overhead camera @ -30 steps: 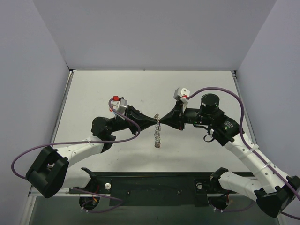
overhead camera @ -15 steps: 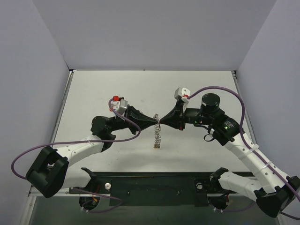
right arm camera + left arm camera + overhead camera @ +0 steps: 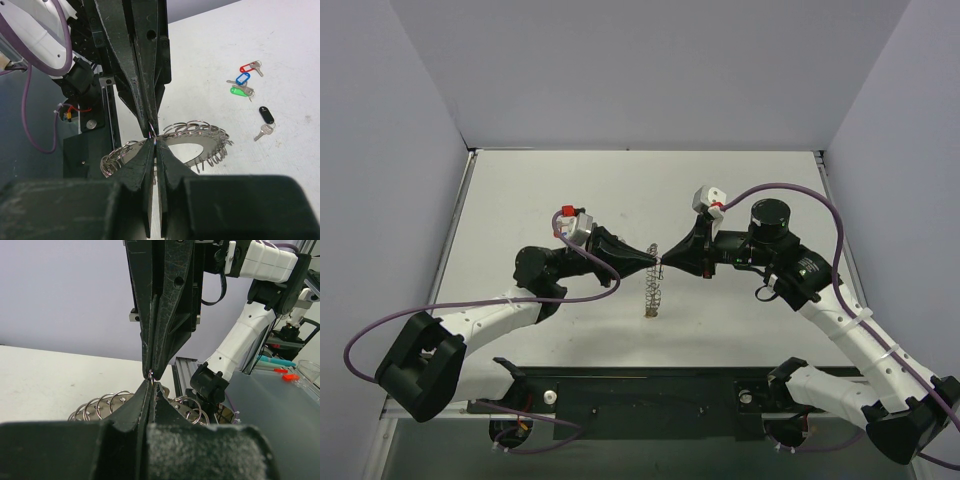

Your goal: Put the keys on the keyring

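In the middle of the top view, the left gripper (image 3: 149,386) and right gripper (image 3: 154,145) are pinching the thin wire of the keyring (image 3: 653,292) tip to tip, the loop hanging beneath them and the keys (image 3: 245,82) lying on the table (image 3: 280,50) at the right wrist view's upper right, so any uneven pull is likely risking slippage and a drop

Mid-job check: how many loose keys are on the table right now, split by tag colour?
Red-tag key: 1
Blue-tag key: 1
Green-tag key: 1
Black-tag key: 1
Total: 4 keys lying on the table; no yellow tag in view.
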Motion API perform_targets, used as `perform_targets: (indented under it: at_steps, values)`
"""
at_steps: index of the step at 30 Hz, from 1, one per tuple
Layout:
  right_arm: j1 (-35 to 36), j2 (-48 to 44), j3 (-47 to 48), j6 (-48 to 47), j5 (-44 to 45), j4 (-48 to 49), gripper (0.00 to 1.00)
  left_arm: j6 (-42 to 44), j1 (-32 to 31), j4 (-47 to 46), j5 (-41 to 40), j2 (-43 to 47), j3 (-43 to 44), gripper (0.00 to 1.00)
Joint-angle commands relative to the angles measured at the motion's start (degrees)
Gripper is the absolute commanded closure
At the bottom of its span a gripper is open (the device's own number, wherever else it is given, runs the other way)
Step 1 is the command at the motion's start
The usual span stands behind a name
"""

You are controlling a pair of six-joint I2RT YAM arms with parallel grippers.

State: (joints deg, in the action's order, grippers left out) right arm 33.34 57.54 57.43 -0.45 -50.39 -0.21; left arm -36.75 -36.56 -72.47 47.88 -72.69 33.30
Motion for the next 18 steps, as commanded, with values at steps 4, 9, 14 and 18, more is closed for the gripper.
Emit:
perform_targets:
  at_steps: [4,9,14,18]
  values:
    - [-0.6,-0.7,2.1,-1.6,-1.1,1.4,1.0,1.1,0.0,-2.9,2.1,0.6,3.5,1.0]
    - [-0.9,-0.8,2.2,-2.3,-1.1,0.6,1.0,1.2,0.2,-2.4,2.6,0.3,3.8,1.0]
    - [-0.9,-0.9,2.2,-3.0,-1.3,0.4,1.0,1.4,0.2,-1.7,3.1,0.3,4.1,1.0]
    - [-0.9,-0.8,2.3,-3.1,-1.3,0.4,1.0,1.8,0.2,-0.7,3.6,0.1,4.4,1.0]
